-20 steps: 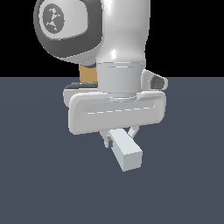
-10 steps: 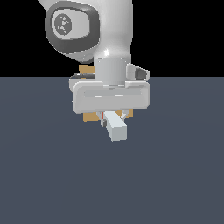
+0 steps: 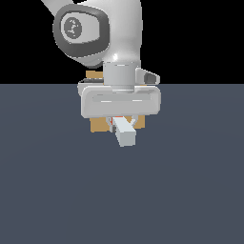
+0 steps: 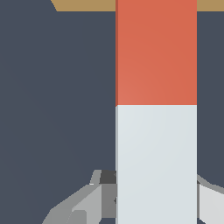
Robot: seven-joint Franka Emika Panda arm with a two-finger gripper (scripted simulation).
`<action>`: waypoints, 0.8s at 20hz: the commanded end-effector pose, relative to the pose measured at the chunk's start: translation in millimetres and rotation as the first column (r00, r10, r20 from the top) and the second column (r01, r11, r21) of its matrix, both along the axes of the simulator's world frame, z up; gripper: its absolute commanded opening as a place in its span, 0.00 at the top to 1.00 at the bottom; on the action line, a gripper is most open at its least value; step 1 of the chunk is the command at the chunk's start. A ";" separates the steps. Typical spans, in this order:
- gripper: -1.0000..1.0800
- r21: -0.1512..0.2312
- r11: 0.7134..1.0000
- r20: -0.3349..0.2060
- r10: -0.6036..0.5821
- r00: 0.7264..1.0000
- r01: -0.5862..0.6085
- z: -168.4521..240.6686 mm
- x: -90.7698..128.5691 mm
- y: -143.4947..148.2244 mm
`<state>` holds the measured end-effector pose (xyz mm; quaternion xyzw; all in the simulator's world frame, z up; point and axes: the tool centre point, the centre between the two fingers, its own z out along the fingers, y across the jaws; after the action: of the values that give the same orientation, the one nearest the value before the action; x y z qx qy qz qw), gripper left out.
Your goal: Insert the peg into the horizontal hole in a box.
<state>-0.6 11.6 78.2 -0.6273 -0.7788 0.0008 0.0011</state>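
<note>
My gripper [image 3: 120, 122] is shut on the peg [image 3: 125, 132], a square bar held level above the floor. Its white half juts toward the camera in the exterior view, and only a sliver of the orange-red half shows under the hand. In the wrist view the peg [image 4: 155, 109] runs from my fingers [image 4: 92, 199] to its orange-red end, which points at the tan box [image 4: 83, 5] and reaches its edge in the picture. The box [image 3: 99, 125] stands behind my hand, mostly covered by it. The hole is hidden.
A dark grey-blue floor [image 3: 190, 190] spreads around the box and arm. The arm's wrist and hand [image 3: 119, 102] block most of the box in the exterior view.
The arm has moved away from the camera toward the box, carrying the peg with it. More of the tan box now shows beside and under the hand.
</note>
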 end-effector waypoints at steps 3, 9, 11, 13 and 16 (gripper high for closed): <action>1.00 0.000 1.000 0.001 -0.001 1.000 0.001 0.6 0.6 0.0; 1.00 0.000 1.000 0.002 -0.002 1.000 0.002 1.0 1.6 0.0; 1.00 0.000 1.000 0.002 -0.002 1.000 0.002 1.0 1.2 1.6; 1.00 0.000 1.000 0.002 -0.002 1.000 0.002 1.0 0.0 6.5; 1.00 0.000 1.000 0.002 -0.002 1.000 0.002 1.3 -3.3 19.8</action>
<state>-3.3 23.7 77.9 -0.6288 -0.7775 0.0013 0.0014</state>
